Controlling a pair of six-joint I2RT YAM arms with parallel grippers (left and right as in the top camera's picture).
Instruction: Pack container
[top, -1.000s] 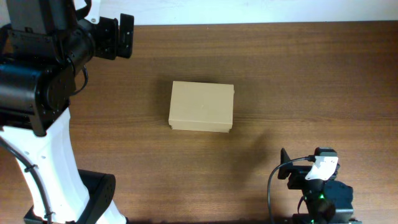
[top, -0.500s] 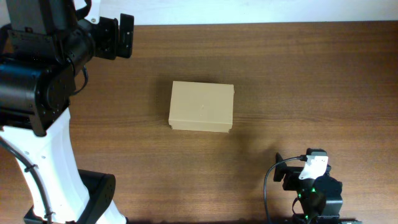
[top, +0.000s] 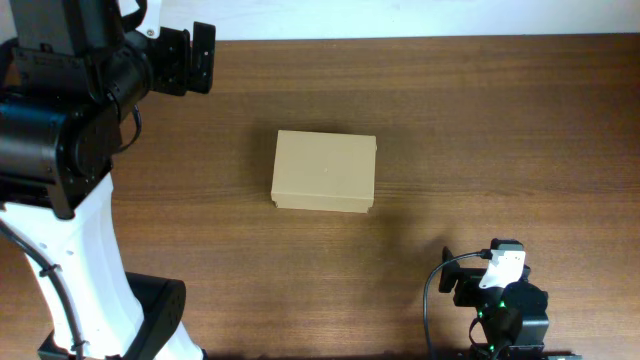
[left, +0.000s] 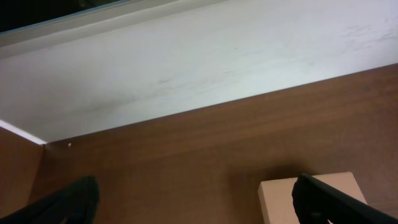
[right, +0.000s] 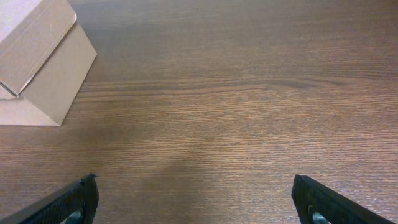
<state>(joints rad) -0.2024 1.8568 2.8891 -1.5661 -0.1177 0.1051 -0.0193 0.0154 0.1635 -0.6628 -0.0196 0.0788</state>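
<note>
The container (top: 324, 172), a plain tan cardboard box with its lid down, lies flat in the middle of the table. My left gripper (top: 204, 58) hangs open at the far left, well away from the box. In the left wrist view the left gripper (left: 196, 208) has only bare wood between its fingers, and a corner of the container (left: 280, 200) shows by the right finger. My right gripper (top: 450, 270) sits open near the front edge, right of the box. In the right wrist view the right gripper (right: 196, 205) is empty, with the container (right: 43, 62) at the upper left.
The brown wooden table (top: 500, 130) carries nothing else that I can see. A white wall (left: 199, 74) runs along its far edge. The left arm's white base (top: 80, 260) and black body fill the left side of the overhead view.
The right arm has come down a little toward the table, then stopped. The container and the left arm have not moved.
</note>
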